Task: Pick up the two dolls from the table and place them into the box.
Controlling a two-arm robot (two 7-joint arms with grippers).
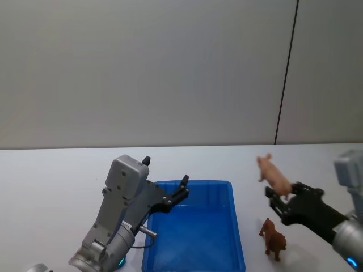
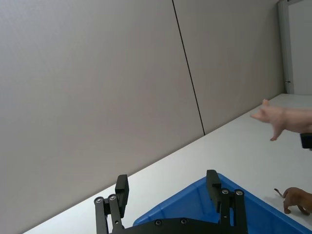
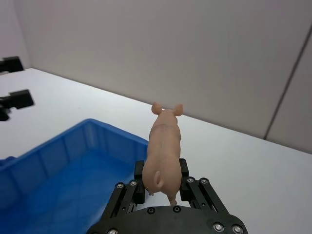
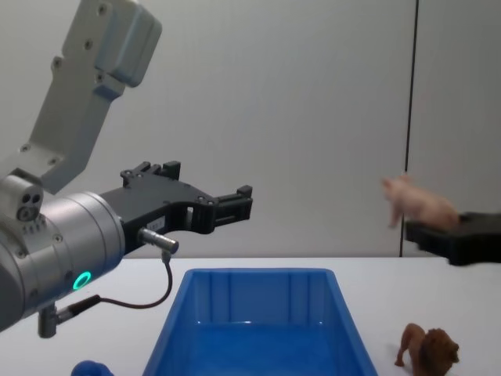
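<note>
My right gripper [image 1: 279, 198] is shut on the pale pink doll [image 1: 272, 173], held in the air to the right of the blue box [image 1: 195, 238]. In the right wrist view the pink doll [image 3: 165, 146] sits rump-first between the fingers [image 3: 140, 171], its head pointing away. The brown lion doll [image 1: 273, 238] stands on the table just right of the box, below the held doll. Above the box's left rim my left gripper [image 1: 165, 171] hovers open with nothing in it. The box [image 4: 258, 313] looks bare inside.
The white table [image 1: 51, 175] runs to a grey wall behind. A small blue object [image 4: 90, 368] peeks in at the chest view's lower left. The left arm's bulky grey housing [image 1: 122, 187] rises beside the box's left side.
</note>
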